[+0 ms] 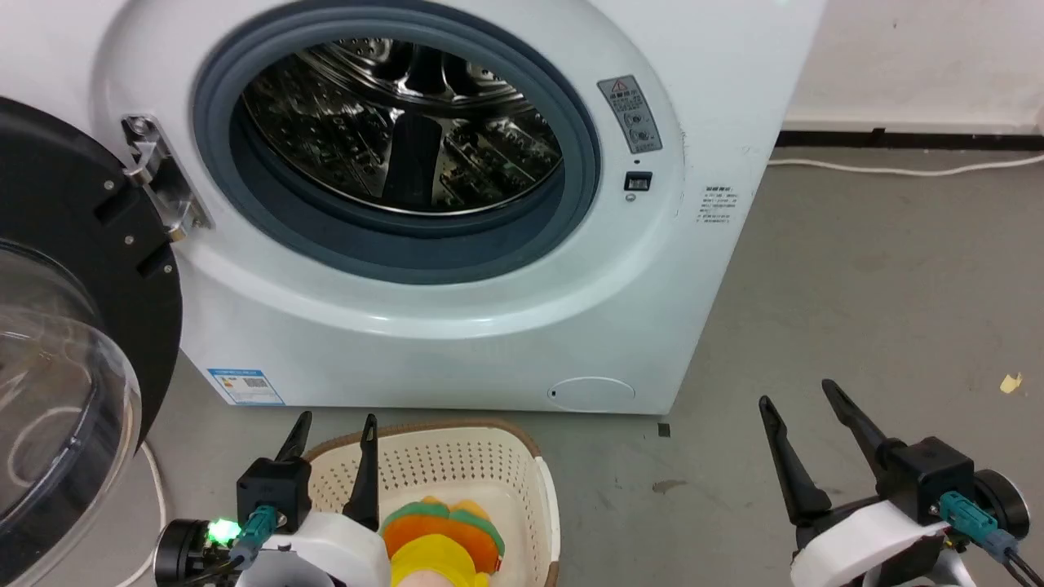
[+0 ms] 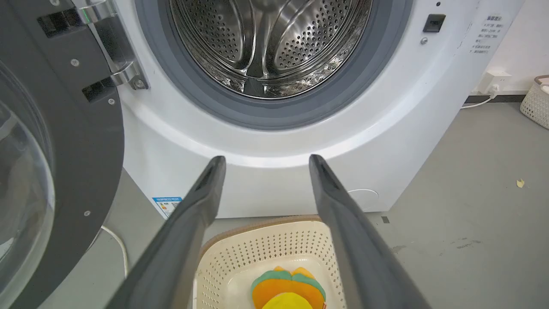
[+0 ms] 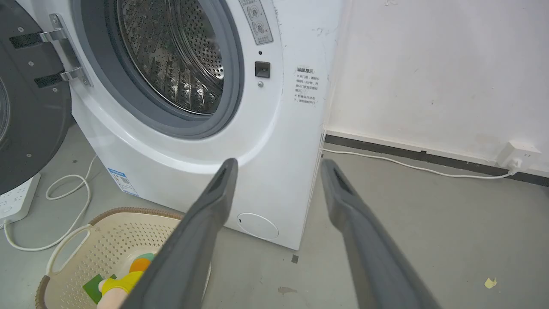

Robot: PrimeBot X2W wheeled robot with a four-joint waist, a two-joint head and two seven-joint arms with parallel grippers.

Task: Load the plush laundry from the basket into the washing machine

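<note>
1. The washing machine (image 1: 457, 326) stands at the far side on the grey floor (image 1: 856, 285), its black-framed glass door (image 1: 90, 269) swung wide to the left and the shiny steel drum (image 1: 400, 122) in plain sight.
2. The basket (image 1: 506, 473) sits on the floor just in front of the machine, on the near side.
3. The plush laundry (image 1: 440, 542) lies inside the basket, its orange and green end toward the washer.
4. The left hand (image 1: 338, 420) hovers above the basket's left part, fingers apart.
5. The right hand (image 1: 795, 391) hangs well to the right above the floor, fingers apart.
</note>
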